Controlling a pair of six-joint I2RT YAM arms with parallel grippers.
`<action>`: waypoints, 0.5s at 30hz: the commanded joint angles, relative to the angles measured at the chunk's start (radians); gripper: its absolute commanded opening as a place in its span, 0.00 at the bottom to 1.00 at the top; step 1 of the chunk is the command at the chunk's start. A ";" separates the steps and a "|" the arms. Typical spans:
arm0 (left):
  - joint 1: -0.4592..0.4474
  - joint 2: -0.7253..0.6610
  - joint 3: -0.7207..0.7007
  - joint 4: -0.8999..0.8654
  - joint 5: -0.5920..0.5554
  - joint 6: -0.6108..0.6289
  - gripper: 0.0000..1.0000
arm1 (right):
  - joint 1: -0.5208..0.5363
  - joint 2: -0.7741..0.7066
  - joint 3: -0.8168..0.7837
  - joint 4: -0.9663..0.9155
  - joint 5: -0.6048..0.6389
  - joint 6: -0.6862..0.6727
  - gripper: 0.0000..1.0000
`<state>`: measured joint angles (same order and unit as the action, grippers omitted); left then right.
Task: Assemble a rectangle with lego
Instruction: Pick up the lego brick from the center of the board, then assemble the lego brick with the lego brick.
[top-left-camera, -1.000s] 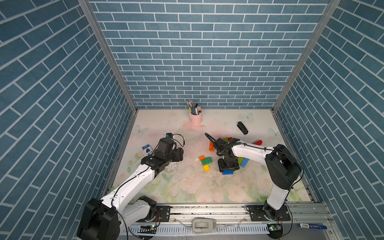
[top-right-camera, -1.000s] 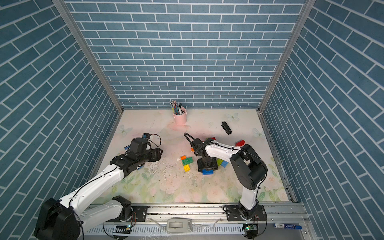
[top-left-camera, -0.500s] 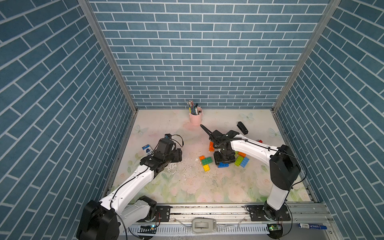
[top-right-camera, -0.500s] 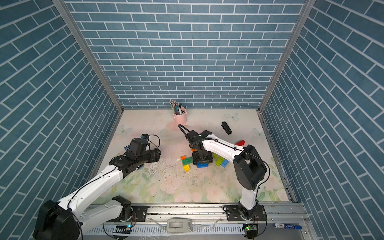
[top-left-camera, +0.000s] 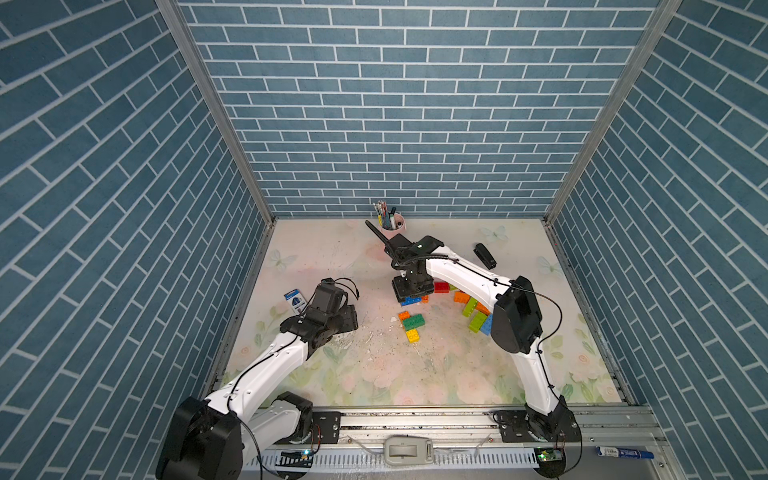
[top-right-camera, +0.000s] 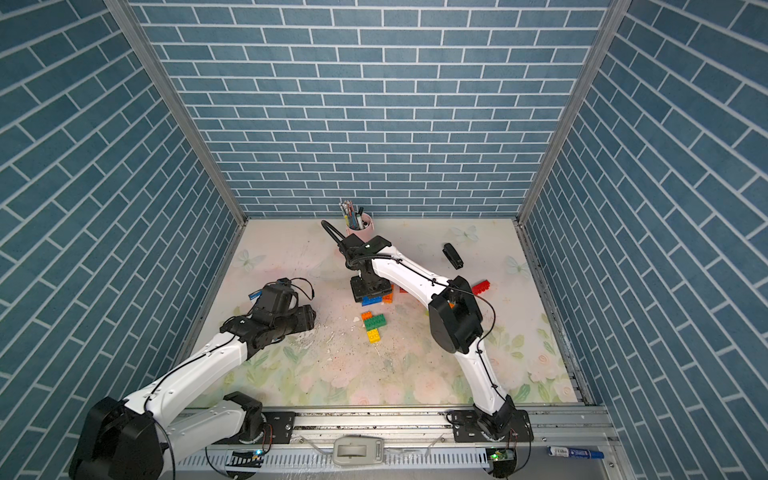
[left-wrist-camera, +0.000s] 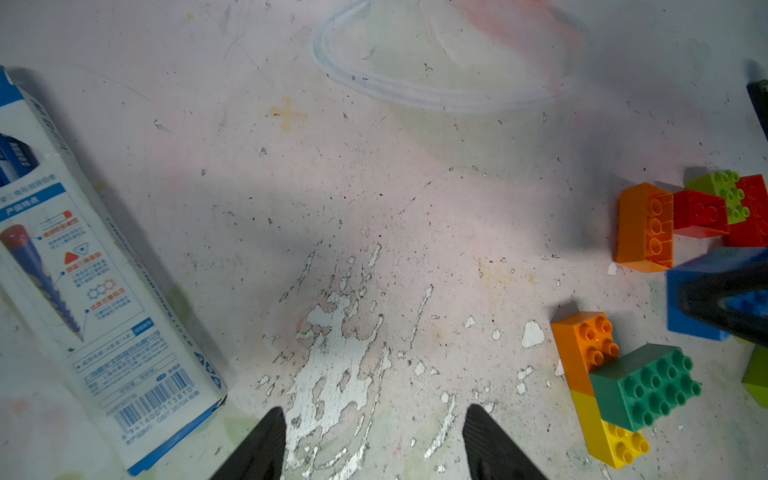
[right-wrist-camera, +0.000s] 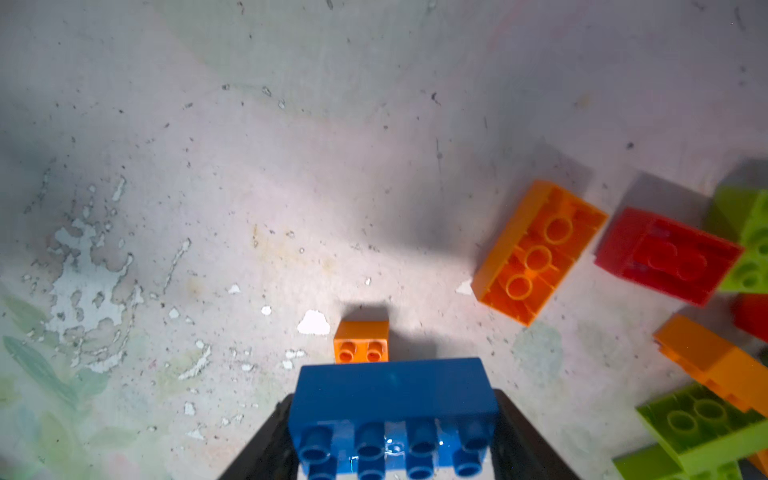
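One blue brick, glossy, with two rows of four studs, sat pinched in the jaws of your right gripper at the lower centre of the right wrist frame. Your left gripper stood spread and empty. An orange-green-yellow stack lay mid-frame in both top views.

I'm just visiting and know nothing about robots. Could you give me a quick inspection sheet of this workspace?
Surface: floral mat, scuffed, paint flaked in the middle.
Job's things: blue brick in the right gripper; orange, green and yellow bricks joined; loose red, orange and lime bricks nearby.
Clutter: pink pen cup, black stapler, pencil box.
Grippers: left gripper open and empty; right gripper shut on the blue brick.
Cables: black cable looped at the left wrist, another along the right arm.
Surroundings: blue brick-pattern walls, metal rail in front.
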<state>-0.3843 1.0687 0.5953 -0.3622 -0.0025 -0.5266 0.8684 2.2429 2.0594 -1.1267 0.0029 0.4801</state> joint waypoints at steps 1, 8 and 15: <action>0.006 -0.007 -0.021 0.003 -0.005 -0.005 0.70 | 0.001 0.028 0.030 -0.057 -0.004 -0.055 0.48; 0.006 0.020 -0.034 0.035 0.009 -0.011 0.69 | 0.005 0.047 0.036 -0.123 -0.017 -0.098 0.47; 0.007 0.037 -0.039 0.054 0.016 -0.011 0.69 | 0.007 0.061 0.034 -0.137 -0.041 -0.121 0.47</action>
<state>-0.3843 1.0946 0.5735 -0.3218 0.0051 -0.5350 0.8703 2.2761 2.0697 -1.2182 -0.0208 0.4007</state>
